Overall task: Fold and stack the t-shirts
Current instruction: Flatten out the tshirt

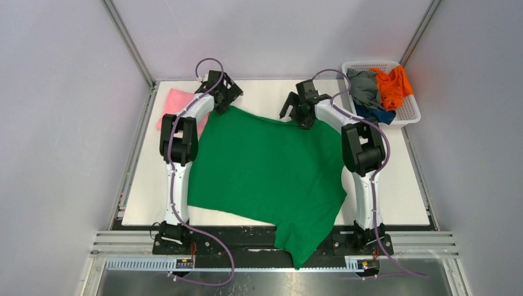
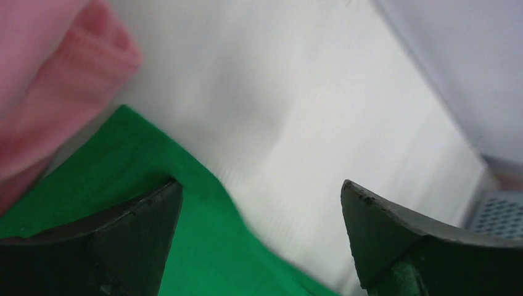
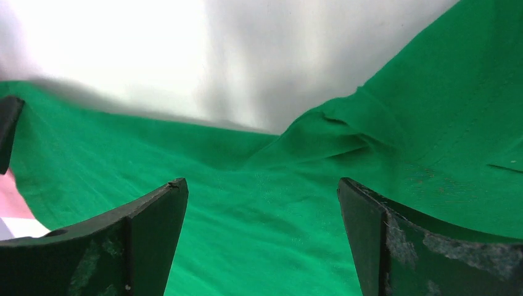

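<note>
Both pincers gape wide, holding nothing. From above, the left gripper [image 1: 223, 86] and right gripper [image 1: 293, 105] hover at the far edge of the green t-shirt [image 1: 265, 166], which is spread flat (its near tail droops off the table [image 1: 407, 185] and could drag it askew). Left wrist: green reaches only one finger [image 2: 111, 246], so closing may miss. Right wrist: rumpled cloth fills the gap beneath.

Top view: even diffuse light from above, sharp edge to edge, only soft short shadows beside the arms on the counter [image 1: 404, 185]; no glare. Left wrist view: background smeared and streaky, pink t-shirt [image 2: 49, 80] and basket [image 2: 501, 216] soft, white counter near blown out. Right wrist view: green t-shirt [image 3: 265, 191] in focus, weave visible; upper left washed out, grey shadow band behind the cloth.
</note>
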`<control>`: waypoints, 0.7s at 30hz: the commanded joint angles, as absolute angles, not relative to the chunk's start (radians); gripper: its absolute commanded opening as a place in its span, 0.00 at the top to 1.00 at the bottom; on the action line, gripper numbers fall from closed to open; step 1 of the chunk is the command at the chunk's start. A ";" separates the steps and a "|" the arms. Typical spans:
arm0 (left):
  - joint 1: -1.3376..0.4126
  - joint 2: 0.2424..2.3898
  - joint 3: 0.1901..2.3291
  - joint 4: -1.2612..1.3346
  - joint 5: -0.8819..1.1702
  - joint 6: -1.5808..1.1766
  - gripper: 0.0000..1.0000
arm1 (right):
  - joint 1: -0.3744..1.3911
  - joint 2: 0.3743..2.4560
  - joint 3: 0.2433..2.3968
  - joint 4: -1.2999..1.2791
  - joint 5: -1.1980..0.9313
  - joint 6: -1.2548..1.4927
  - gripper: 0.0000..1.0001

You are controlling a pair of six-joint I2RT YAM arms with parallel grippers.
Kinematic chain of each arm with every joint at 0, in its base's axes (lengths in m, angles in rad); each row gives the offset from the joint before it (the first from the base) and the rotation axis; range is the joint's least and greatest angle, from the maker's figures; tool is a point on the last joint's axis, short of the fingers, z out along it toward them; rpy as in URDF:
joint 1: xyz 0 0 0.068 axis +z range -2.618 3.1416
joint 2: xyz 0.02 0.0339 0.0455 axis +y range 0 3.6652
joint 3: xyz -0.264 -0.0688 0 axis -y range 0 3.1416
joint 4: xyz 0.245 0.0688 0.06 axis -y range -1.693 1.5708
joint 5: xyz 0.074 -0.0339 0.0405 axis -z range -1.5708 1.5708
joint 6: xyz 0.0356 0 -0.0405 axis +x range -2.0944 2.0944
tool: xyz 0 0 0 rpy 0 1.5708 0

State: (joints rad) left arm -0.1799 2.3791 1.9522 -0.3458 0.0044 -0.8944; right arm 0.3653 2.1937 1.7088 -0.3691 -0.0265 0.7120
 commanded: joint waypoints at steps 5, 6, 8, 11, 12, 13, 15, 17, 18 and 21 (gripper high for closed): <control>-0.120 2.454 2.154 -0.165 0.084 -1.081 0.01 | 0.347 2.227 1.768 -0.379 -0.045 0.862 0.01; -0.119 2.428 2.123 -0.153 0.099 -1.074 0.01 | 0.347 2.235 1.769 -0.369 -0.044 0.874 0.00; -0.120 2.361 2.019 -0.112 0.133 -1.048 0.01 | 0.345 2.256 1.787 -0.362 -0.050 0.888 0.01; -0.121 2.225 1.831 -0.071 0.170 -0.982 0.01 | 0.335 2.289 1.835 -0.372 -0.056 0.902 0.00; -0.122 2.179 1.769 -0.066 0.177 -0.953 0.01 | 0.326 2.302 1.859 -0.382 -0.049 0.903 0.00; -0.123 2.122 1.707 -0.062 0.183 -0.935 0.01 | 0.319 2.319 1.901 -0.396 -0.036 0.901 0.01; -0.121 2.029 1.595 -0.059 0.184 -0.904 0.01 | 0.294 2.369 1.990 -0.463 -0.041 0.893 0.01; -0.122 1.938 1.480 -0.076 0.164 -0.869 0.01 | 0.268 2.403 2.092 -0.531 -0.087 0.867 0.01; -0.123 1.899 1.433 -0.078 0.162 -0.856 0.01 | 0.264 2.399 2.100 -0.539 -0.083 0.844 0.01; -0.132 1.784 1.299 -0.076 0.162 -0.813 0.01 | 0.264 2.350 2.075 -0.527 -0.071 0.743 0.01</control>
State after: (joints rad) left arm -0.1272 1.9434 1.4113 -0.1272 0.1513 -0.9024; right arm 0.2829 2.4027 2.0396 -0.4679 -0.0666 0.8467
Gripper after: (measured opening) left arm 0.989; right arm 0.993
